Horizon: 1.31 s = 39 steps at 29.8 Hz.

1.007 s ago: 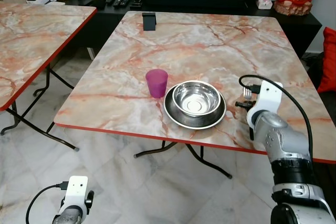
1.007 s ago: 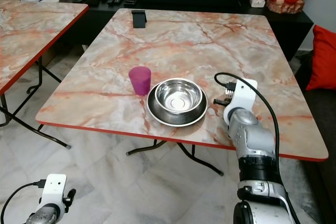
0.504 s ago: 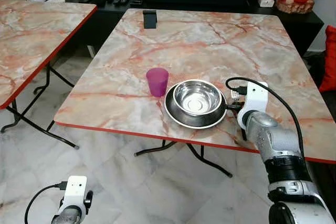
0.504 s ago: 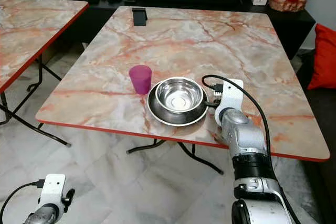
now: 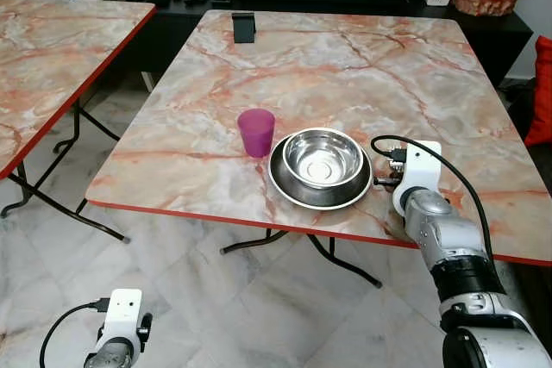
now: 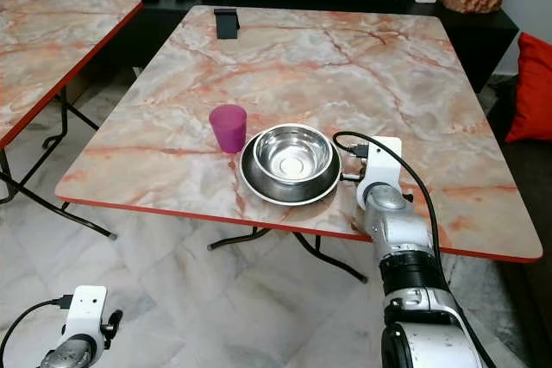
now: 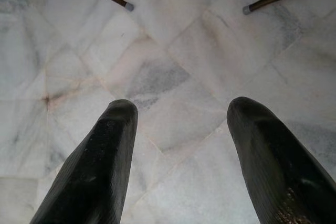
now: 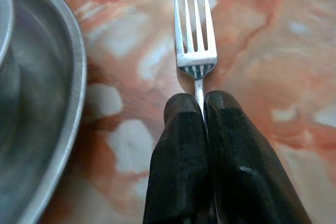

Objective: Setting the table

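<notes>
A: Step in hand?

B: Placing cutlery, by my read. Right gripper [image 8: 203, 109] pinched tight on a fork [image 8: 195, 40], fingers [image 8: 181, 145] clamped on the stem just below the tines. Tines point away from the wrist, over the marble table [image 5: 345, 58]. Fork sits at 3 o'clock of the steel plate [image 5: 289, 191], near its rim, not touching it.

A: What's already laid?

B: Steel bowl [image 5: 323, 159] resting in the plate, near the front edge of the table. Purple cup [image 5: 256, 132] just beside the plate at 10 o'clock. A small black object [image 5: 244, 28] stands far off at 11 o'clock, near the back edge.

A: Next move?

B: Judgement only: lower until the fork lies flat on the marble, parallel to the plate's side, then part the fingers and back out low without dragging it. Risk is clipping the plate rim or the fork skating on release.

A: Left arm?

B: Left gripper [image 7: 181, 124] hangs idle over pale floor tiles, fingers spread wide, nothing between them.

A: Anything unclear?

B: Fork handle is hidden inside the fingers. Cannot tell whether the tines already touch the tabletop or hover above it. From the head views the wrist housing and cable cover the fork almost entirely.
</notes>
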Available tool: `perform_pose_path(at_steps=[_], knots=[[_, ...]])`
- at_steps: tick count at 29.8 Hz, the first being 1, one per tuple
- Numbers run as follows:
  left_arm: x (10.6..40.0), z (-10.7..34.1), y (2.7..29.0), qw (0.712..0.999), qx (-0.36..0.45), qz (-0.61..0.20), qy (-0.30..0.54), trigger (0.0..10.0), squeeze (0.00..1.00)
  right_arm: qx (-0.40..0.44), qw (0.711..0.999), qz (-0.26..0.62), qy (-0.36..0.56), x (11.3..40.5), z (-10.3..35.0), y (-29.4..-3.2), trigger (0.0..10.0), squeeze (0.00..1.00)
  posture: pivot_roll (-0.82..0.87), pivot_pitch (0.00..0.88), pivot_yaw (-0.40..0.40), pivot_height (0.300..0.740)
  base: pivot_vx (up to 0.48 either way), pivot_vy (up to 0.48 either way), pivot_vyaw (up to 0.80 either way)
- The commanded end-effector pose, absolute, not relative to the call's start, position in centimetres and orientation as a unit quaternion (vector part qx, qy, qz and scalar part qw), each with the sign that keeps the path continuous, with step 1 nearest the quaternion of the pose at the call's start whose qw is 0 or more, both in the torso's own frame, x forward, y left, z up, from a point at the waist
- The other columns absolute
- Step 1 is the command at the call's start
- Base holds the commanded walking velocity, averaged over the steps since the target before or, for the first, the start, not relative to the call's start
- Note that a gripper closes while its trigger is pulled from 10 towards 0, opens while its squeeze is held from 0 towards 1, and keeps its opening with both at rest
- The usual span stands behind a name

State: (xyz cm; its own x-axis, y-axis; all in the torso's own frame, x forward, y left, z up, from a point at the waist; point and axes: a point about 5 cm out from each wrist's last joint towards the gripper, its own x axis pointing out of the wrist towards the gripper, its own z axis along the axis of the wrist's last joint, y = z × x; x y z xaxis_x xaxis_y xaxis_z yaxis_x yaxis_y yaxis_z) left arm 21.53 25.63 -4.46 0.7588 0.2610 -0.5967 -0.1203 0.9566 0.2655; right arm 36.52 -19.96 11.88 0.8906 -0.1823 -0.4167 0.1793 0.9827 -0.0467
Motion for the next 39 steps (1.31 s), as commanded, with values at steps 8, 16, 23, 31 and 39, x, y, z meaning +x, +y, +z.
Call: perform_pose_path(at_steps=[8, 16, 23, 31, 39], knots=[[20.9, -4.7, 26.3, 0.926, 0.110, 0.108, 0.345, 10.0, 0.00, 0.009, 0.980, -0.084, 0.180, 37.6, 12.8, -19.1, 10.0, 0.00, 0.02, 0.102, 0.011, 0.740, 0.000, 0.000, 0.00], [20.8, -4.6, 26.5, 0.926, 0.112, 0.109, 0.343, 10.0, 0.00, 0.008, 0.979, -0.091, 0.182, 37.8, 12.0, -18.8, 10.0, 0.00, 0.04, 0.105, 0.013, 0.740, 0.000, 0.000, 0.00], [20.8, -4.6, 26.7, 0.926, 0.115, 0.110, 0.341, 10.0, 0.00, 0.009, 0.978, -0.094, 0.184, 37.8, 11.7, -18.6, 10.0, 0.00, 0.04, 0.108, 0.015, 0.740, 0.000, 0.000, 0.00], [20.8, -4.5, 26.8, 0.927, 0.116, 0.110, 0.340, 10.0, 0.00, 0.009, 0.978, -0.099, 0.184, 37.9, 11.5, -18.7, 10.0, 0.00, 0.04, 0.109, 0.014, 0.740, 0.000, 0.000, 0.00], [20.8, -4.5, 26.8, 0.926, 0.117, 0.110, 0.341, 10.0, 0.00, 0.009, 0.977, -0.101, 0.188, 37.8, 11.2, -18.6, 10.0, 0.00, 0.04, 0.109, 0.014, 0.740, 0.000, 0.000, 0.00]])
